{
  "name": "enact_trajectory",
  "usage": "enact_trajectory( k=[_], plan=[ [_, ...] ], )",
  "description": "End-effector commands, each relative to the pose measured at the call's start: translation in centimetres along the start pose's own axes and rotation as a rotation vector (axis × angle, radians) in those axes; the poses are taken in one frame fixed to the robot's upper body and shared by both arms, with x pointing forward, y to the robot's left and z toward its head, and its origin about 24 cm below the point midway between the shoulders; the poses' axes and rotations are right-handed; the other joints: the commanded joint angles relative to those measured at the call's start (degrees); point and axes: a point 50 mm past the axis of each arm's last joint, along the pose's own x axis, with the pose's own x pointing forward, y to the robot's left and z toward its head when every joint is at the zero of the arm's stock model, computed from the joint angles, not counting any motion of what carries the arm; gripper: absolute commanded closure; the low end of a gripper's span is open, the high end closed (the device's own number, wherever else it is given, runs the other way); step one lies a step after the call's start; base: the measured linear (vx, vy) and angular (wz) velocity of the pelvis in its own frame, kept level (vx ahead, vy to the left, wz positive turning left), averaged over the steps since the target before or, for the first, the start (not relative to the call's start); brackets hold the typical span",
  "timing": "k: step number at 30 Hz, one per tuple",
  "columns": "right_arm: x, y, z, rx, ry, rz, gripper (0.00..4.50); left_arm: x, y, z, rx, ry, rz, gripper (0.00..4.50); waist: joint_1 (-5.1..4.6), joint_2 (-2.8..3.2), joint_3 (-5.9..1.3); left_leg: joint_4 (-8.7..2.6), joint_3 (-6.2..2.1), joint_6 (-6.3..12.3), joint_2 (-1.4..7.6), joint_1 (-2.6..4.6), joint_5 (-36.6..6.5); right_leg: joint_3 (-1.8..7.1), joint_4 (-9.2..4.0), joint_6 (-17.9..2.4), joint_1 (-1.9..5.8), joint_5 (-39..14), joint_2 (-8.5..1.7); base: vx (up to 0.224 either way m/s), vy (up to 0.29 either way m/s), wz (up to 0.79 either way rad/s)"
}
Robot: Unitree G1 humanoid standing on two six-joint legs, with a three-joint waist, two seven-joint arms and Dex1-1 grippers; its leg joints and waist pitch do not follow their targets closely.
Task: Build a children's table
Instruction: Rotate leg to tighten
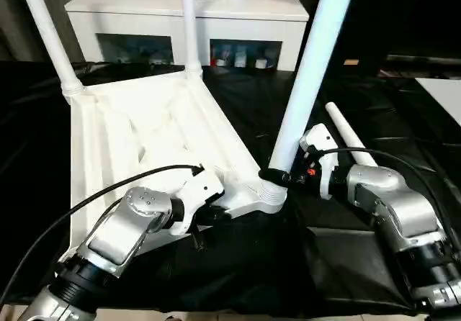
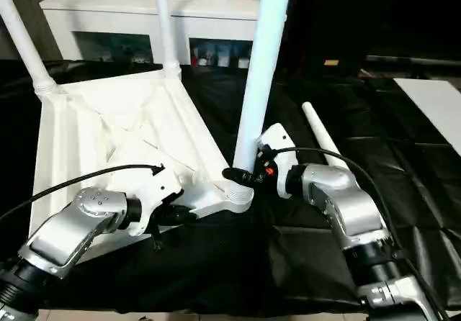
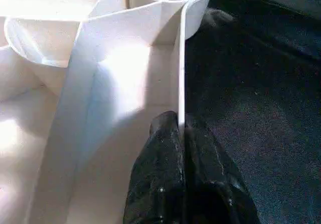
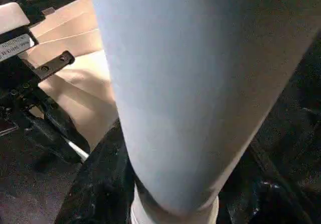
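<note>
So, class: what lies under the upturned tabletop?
The tabletop lies ribs-up on the black-draped work table, whose cloth shows all round it. Whatever is directly beneath is covered, so it cannot be told.

- Tabletop (image 1: 144, 148) lies underside up at centre left on the draped work table (image 1: 302, 278)
- Three legs stand in its corner sockets: upper left (image 1: 50, 37), upper centre (image 1: 189, 26), centre (image 1: 311, 69)
- A fourth leg (image 1: 349, 141) lies loose at centre right, behind the right gripper (image 1: 277, 178)
- Cabinet (image 1: 187, 11) stands along the top, behind the tabletop
</note>
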Motion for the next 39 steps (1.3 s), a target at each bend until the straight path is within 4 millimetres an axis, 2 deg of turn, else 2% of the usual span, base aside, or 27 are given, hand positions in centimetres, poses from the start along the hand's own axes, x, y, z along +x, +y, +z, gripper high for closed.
enact_trajectory(
  k=[1, 5, 7, 8, 10, 11, 12, 13, 14, 15, 16, 17, 18, 19, 20, 21, 22, 23, 24, 25, 28, 30, 33, 34, 37, 38, 39],
  plan=[
    [-0.2, 0.3, -4.6, 0.120, 0.177, -0.009, 2.66, -1.0, 1.1, 1.7, 0.036, -0.082, 0.063, 4.50, -0.27, -0.53, -2.34, -4.69, -1.56, 0.96, 2.23, 0.64, -19.3, 2.71, -6.71, -3.0, 0.92, -36.7, -5.31, 0.000, 0.000, 0.00],
    [0.4, -0.1, -5.2, 0.119, 0.191, -0.070, 2.66, -1.2, 1.7, 1.3, 0.016, -0.083, 0.101, 4.50, -0.55, -0.37, -2.19, -4.68, -1.59, 0.80, 2.12, 0.63, -20.3, 2.56, -6.91, -3.0, 0.67, -37.5, -5.29, 0.000, 0.000, 0.00],
    [1.0, -1.1, -5.6, 0.144, 0.193, -0.217, 2.66, -1.1, 2.3, 1.2, -0.029, -0.095, 0.159, 4.50, -1.13, -0.35, -2.02, -4.56, -1.75, 0.28, 1.93, 0.84, -22.0, 2.10, -7.28, -2.4, 0.49, -39.9, -5.30, 0.000, 0.000, 0.00],
    [1.2, -1.5, -5.7, 0.150, 0.194, -0.275, 2.66, -0.9, 2.6, 1.2, -0.045, -0.096, 0.182, 4.50, -1.65, -0.33, -1.86, -4.39, -1.90, -0.13, 1.72, 1.00, -23.4, 1.53, -7.83, -1.6, 0.36, -42.1, -5.31, 0.000, 0.000, 0.00],
    [1.4, -1.9, -5.8, 0.161, 0.194, -0.341, 2.66, -0.7, 2.8, 1.2, -0.068, -0.099, 0.212, 4.50, -2.41, 0.17, -1.92, -4.56, -2.54, -0.75, 1.92, 1.13, -26.5, 0.15, -8.39, -0.1, 1.04, -42.5, -5.25, 0.000, 0.000, 0.00],
    [2.2, -2.7, -6.1, 0.203, 0.187, -0.507, 2.66, 0.1, 3.5, 1.4, -0.138, -0.111, 0.302, 4.50, -2.76, 0.72, -1.91, -4.81, -2.87, -0.82, 2.26, 1.15, -28.5, -0.54, -8.58, 0.1, 1.29, -41.1, -5.36, 0.000, 0.000, 0.00],
    [2.3, -2.8, -6.1, 0.211, 0.186, -0.533, 2.66, 0.3, 3.6, 1.5, -0.149, -0.113, 0.316, 4.50, -3.92, 1.20, -1.33, -5.23, -3.35, -1.57, 2.70, 2.01, -34.1, -2.49, -9.52, 0.4, 1.14, -40.0, -4.77, -0.062, 0.036, -0.07],
    [2.8, -3.2, -6.0, 0.238, 0.175, -0.614, 2.66, 0.9, 3.6, 1.7, -0.176, -0.115, 0.350, 4.50, -4.01, 1.83, -1.22, -5.99, -3.80, -2.05, 3.39, 2.58, -38.6, -3.76, -9.28, 0.5, 1.65, -37.6, -4.06, -0.108, 0.034, -0.02],
    [3.7, -3.4, -5.6, 0.290, 0.149, -0.707, 2.66, 2.1, 3.4, 2.4, -0.215, -0.123, 0.384, 4.50, -2.93, 2.75, -1.35, -11.31, -4.84, -2.82, 6.54, -2.08, -46.5, -1.43, 2.99, -2.2, 6.75, -20.5, -3.56, -0.108, 0.034, -0.02],
    [3.9, -3.5, -5.5, 0.306, 0.143, -0.730, 2.66, 2.4, 3.3, 2.6, -0.226, -0.126, 0.392, 4.50, -1.09, 1.79, -0.84, -13.88, -2.17, -2.17, 6.39, -1.84, -48.6, 0.24, 5.88, -2.7, 4.52, -11.4, -2.41, -0.099, 0.005, 0.13],
    [4.5, -3.5, -5.3, 0.347, 0.128, -0.772, 2.66, 3.2, 3.1, 3.1, -0.250, -0.134, 0.408, 4.50, -1.50, -0.07, -2.01, -11.17, -1.59, -0.78, 4.50, 0.78, -43.9, 2.49, 3.97, -1.9, 3.30, -16.3, -3.21, 0.008, -0.071, 0.14],
    [5.0, -3.4, -5.0, 0.387, 0.113, -0.800, 2.66, 3.9, 2.9, 3.6, -0.268, -0.140, 0.415, 4.50, -1.36, -2.55, -1.97, 2.77, -1.37, -1.36, -0.51, 3.79, -19.1, 3.51, -8.71, -0.5, -2.09, -59.3, -10.95, 0.008, -0.071, 0.14],
    [5.7, -3.3, -4.8, 0.421, 0.106, -0.835, 2.66, 4.7, 2.6, 4.0, -0.276, -0.144, 0.424, 4.50, -1.07, -2.87, -2.13, 1.30, -2.28, -0.56, 0.13, -0.41, -12.1, 4.26, -7.25, 1.2, 1.45, -58.9, -11.57, 0.080, -0.052, -0.29],
    [6.2, -3.2, -4.5, 0.443, 0.103, -0.859, 2.66, 5.3, 2.3, 4.4, -0.282, -0.146, 0.434, 4.50, -0.25, -1.37, -3.38, -1.28, -3.08, -1.27, 0.99, -3.01, -6.7, 3.98, -5.09, 0.3, 4.49, -50.2, -10.98, 0.056, 0.035, -0.40],
    [7.0, -3.0, -4.0, 0.450, 0.101, -0.886, 2.66, 6.1, 1.9, 4.9, -0.278, -0.145, 0.443, 4.50, -0.44, -0.17, -2.75, -4.69, -3.40, -3.43, 1.87, -2.29, -9.6, 1.95, -4.19, -1.3, 2.68, -35.8, -6.67, 0.056, 0.035, -0.40],
    [7.4, -3.0, -3.7, 0.439, 0.101, -0.896, 2.66, 6.4, 1.7, 5.1, -0.274, -0.141, 0.446, 4.50, -1.00, -0.07, -2.76, -4.99, -3.26, -4.49, 2.06, -0.85, -18.6, 2.07, -3.59, -2.8, 1.34, -30.2, -5.52, 0.000, 0.000, 0.00],
    [7.6, -2.9, -3.4, 0.428, 0.100, -0.900, 2.66, 6.6, 1.6, 5.3, -0.269, -0.137, 0.447, 4.50, -0.99, 0.15, -2.83, -4.97, -3.14, -4.68, 1.99, -0.23, -21.5, 2.26, -3.78, -3.7, 1.03, -29.5, -5.68, 0.000, 0.000, 0.00],
    [7.9, -2.9, -3.2, 0.422, 0.101, -0.906, 2.66, 6.7, 1.4, 5.3, -0.254, -0.128, 0.445, 4.50, -1.14, 0.08, -2.79, -5.09, -3.00, -4.08, 1.95, 0.01, -23.6, 2.53, -4.05, -5.2, 1.07, -28.1, -5.94, 0.000, 0.000, 0.00],
    [8.1, -2.8, -3.0, 0.421, 0.103, -0.910, 2.66, 6.8, 1.3, 5.4, -0.242, -0.121, 0.445, 4.50, -1.19, -0.12, -2.89, -5.43, -3.01, -3.21, 1.83, -0.66, -22.7, 2.55, -4.10, -5.0, 1.87, -27.4, -5.78, 0.000, 0.000, 0.00],
    [8.3, -2.8, -2.7, 0.396, 0.109, -0.909, 2.66, 6.8, 1.3, 5.5, -0.245, -0.122, 0.442, 4.50, -1.17, -0.07, -2.89, -5.56, -3.00, -2.96, 1.87, -0.76, -22.3, 2.59, -4.12, -4.8, 1.93, -27.1, -5.77, 0.000, 0.000, 0.00],
    [8.9, -2.7, -2.4, 0.363, 0.122, -0.914, 2.66, 6.7, 1.6, 5.4, -0.254, -0.116, 0.456, 4.50, -1.17, -0.11, -3.13, -5.74, -2.74, -2.33, 2.03, -0.93, -20.0, 2.80, -4.10, -5.4, 1.92, -24.1, -5.79, 0.000, 0.000, 0.00],
    [9.1, -2.7, -2.3, 0.368, 0.111, -0.909, 2.66, 6.4, 1.9, 5.2, -0.249, -0.110, 0.466, 4.50, -1.12, -0.47, -3.06, -5.75, -2.50, -1.97, 2.04, -0.85, -20.3, 2.86, -4.31, -5.2, 1.79, -25.0, -5.82, 0.000, 0.000, 0.00],
    [9.3, -2.7, -1.5, 0.367, 0.057, -0.885, 2.66, 6.1, 2.1, 4.9, -0.245, -0.107, 0.474, 4.50, -1.08, -0.39, -2.95, -5.76, -2.39, -1.84, 2.01, -0.79, -20.9, 3.07, -4.63, -4.6, 1.50, -27.3, -5.94, 0.000, 0.000, 0.00],
    [9.4, -2.8, -0.8, 0.385, -0.010, -0.852, 2.10, 6.0, 2.2, 4.7, -0.241, -0.106, 0.475, 4.50, -0.97, -0.13, -3.02, -5.76, -2.41, -1.75, 2.05, -0.81, -20.7, 3.12, -4.58, -4.4, 1.50, -27.1, -5.99, 0.000, 0.000, 0.00],
    [9.3, -3.0, 0.5, 0.338, -0.085, -0.811, 1.93, 5.7, 2.4, 4.7, -0.221, -0.112, 0.474, 4.50, -0.92, -0.39, -3.25, -5.78, -2.26, -1.01, 2.13, -1.16, -18.3, 3.16, -4.31, -5.0, 1.82, -23.6, -5.89, 0.000, 0.000, 0.00],
    [9.1, -3.3, 1.3, 0.312, -0.124, -0.796, 1.85, 5.4, 2.5, 4.7, -0.200, -0.117, 0.469, 4.50, -0.87, -0.40, -3.55, -5.71, -2.18, -0.49, 2.17, -1.43, -15.5, 3.25, -3.85, -6.1, 2.12, -19.5, -5.84, 0.000, 0.000, 0.00],
    [8.9, -3.5, 1.7, 0.301, -0.143, -0.792, 1.69, 5.2, 2.6, 4.7, -0.187, -0.119, 0.465, 4.50, -0.62, -0.45, -4.00, -5.38, -1.99, 0.34, 2.23, -1.65, -10.9, 3.34, -3.06, -7.6, 2.57, -12.5, -5.84, 0.000, 0.000, 0.00]
  ],
)
